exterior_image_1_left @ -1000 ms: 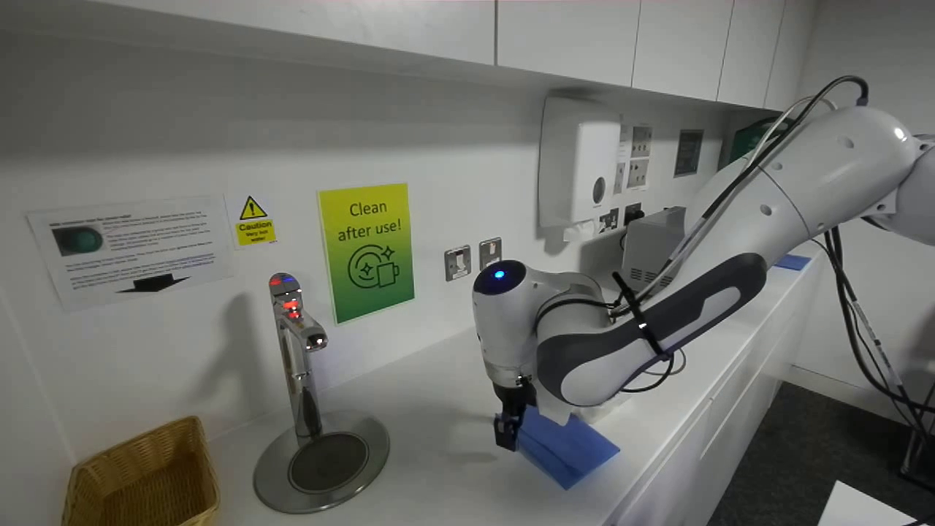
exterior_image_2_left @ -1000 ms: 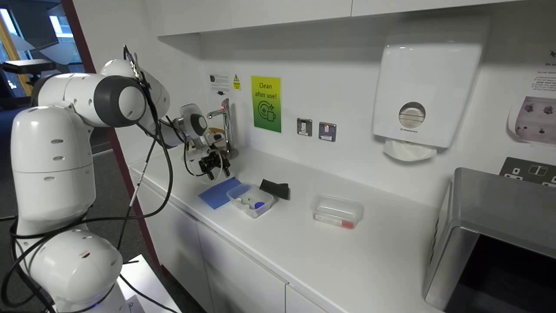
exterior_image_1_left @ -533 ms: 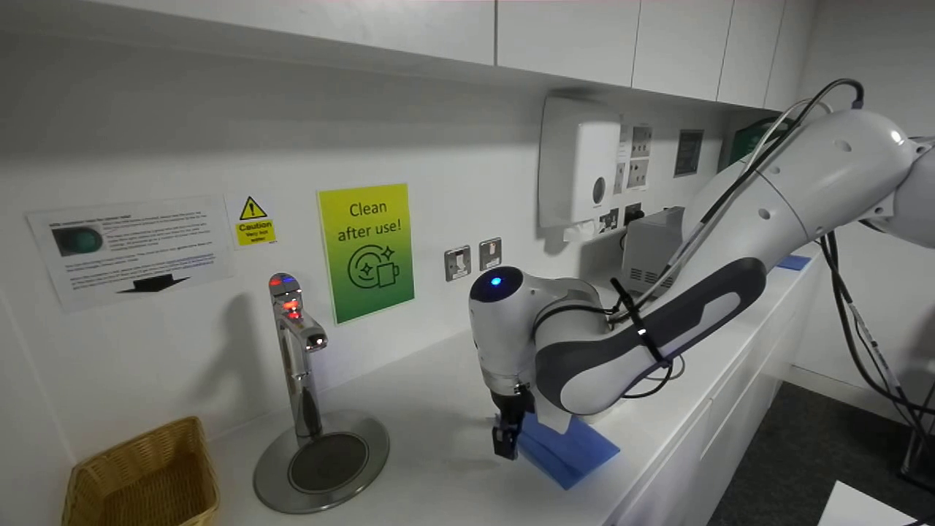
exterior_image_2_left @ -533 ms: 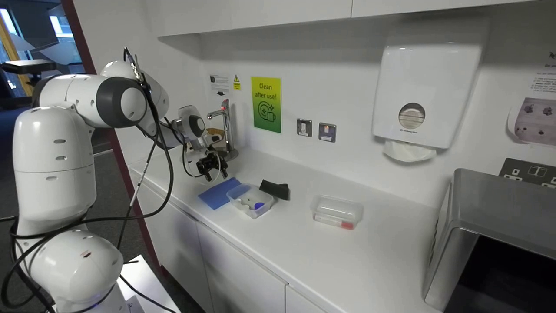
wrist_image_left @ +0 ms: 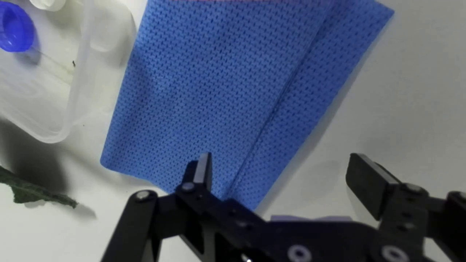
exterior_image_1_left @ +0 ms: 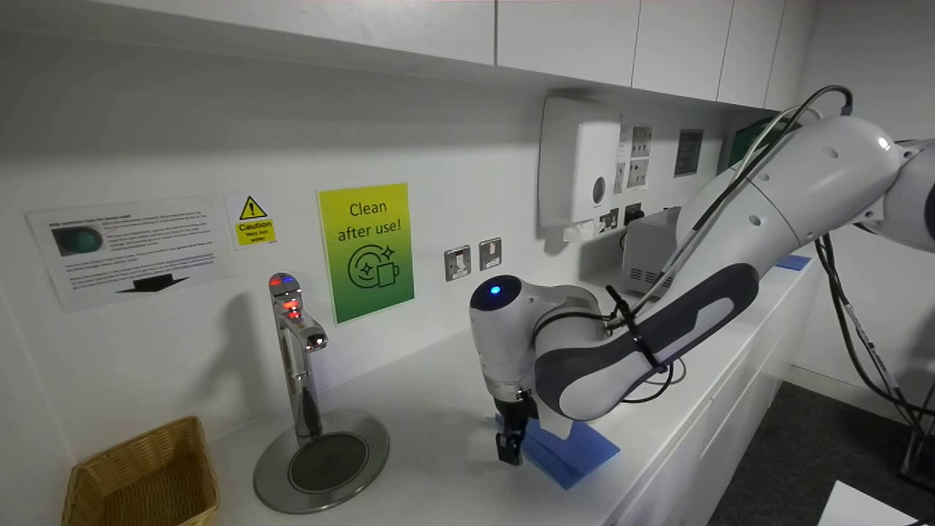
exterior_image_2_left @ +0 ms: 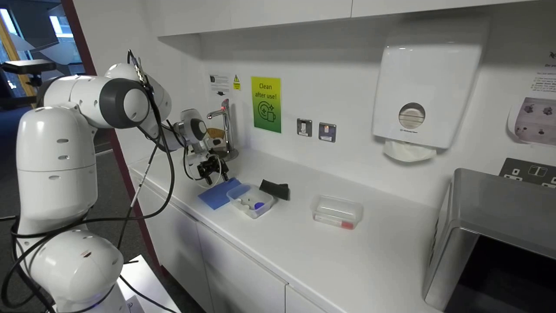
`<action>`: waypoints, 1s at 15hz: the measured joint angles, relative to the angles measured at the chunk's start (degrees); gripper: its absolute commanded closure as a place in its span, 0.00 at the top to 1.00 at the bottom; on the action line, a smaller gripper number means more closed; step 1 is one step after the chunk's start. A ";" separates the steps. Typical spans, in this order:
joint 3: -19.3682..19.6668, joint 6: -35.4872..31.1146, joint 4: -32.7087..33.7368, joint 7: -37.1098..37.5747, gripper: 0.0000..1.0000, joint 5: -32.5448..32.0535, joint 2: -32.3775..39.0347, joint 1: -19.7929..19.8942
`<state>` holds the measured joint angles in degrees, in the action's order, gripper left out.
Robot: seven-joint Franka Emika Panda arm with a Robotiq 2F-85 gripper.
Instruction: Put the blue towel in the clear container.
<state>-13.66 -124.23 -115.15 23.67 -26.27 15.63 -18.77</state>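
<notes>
Low over the white counter [exterior_image_2_left: 304,243], at six o'clock in the wrist view, I see the robot's claw [wrist_image_left: 280,169], its two fingers [wrist_image_left: 369,182] spread far apart and nothing caught between them. One shows over the near end of the blue towel [wrist_image_left: 233,91]; whether it touches I can't tell. The towel lies folded and flat on the counter, running up toward twelve o'clock. Just beside it, at ten, sits a clear tub [wrist_image_left: 54,105] with a blue cap [wrist_image_left: 16,29] inside, and a dark green pad [wrist_image_left: 25,191] is near them at eight. Farther off, in an exterior view, a second clear tub [exterior_image_2_left: 336,208] stands at three o'clock from the towel, something red [exterior_image_2_left: 347,225] showing low at its front. Beyond that, at three again, is the grey microwave [exterior_image_2_left: 499,217], with the paper dispenser [exterior_image_2_left: 434,87] up at two.
</notes>
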 measured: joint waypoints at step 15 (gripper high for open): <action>2.10 0.00 -0.60 0.00 1.00 1.04 -0.04 0.07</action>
<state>-11.56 -124.23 -115.75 23.67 -25.23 15.59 -18.70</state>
